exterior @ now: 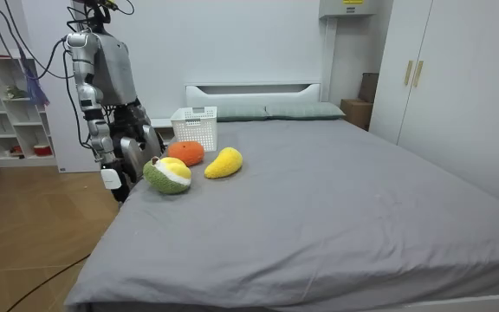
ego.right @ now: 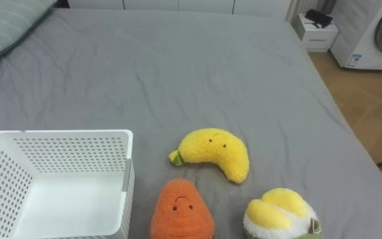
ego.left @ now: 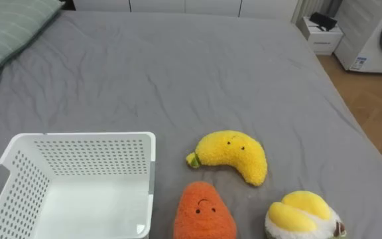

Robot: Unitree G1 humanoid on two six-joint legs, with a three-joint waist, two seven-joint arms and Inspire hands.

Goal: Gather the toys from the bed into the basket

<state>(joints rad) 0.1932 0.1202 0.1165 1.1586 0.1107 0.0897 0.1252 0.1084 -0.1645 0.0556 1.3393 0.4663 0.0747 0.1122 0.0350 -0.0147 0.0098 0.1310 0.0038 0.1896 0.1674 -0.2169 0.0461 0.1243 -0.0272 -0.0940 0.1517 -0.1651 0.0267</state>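
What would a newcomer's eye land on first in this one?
Three plush toys lie bunched on the grey bed near the robot's side: a yellow banana, an orange carrot in front of it, and a green-and-yellow fruit to the right. Just left of them stands a white perforated basket, with no toy in it yet.

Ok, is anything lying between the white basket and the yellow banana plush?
No: in the left eye view only bare grey sheet separates the white basket from the banana plush; the orange plush sits nearer the robot, beside that gap.
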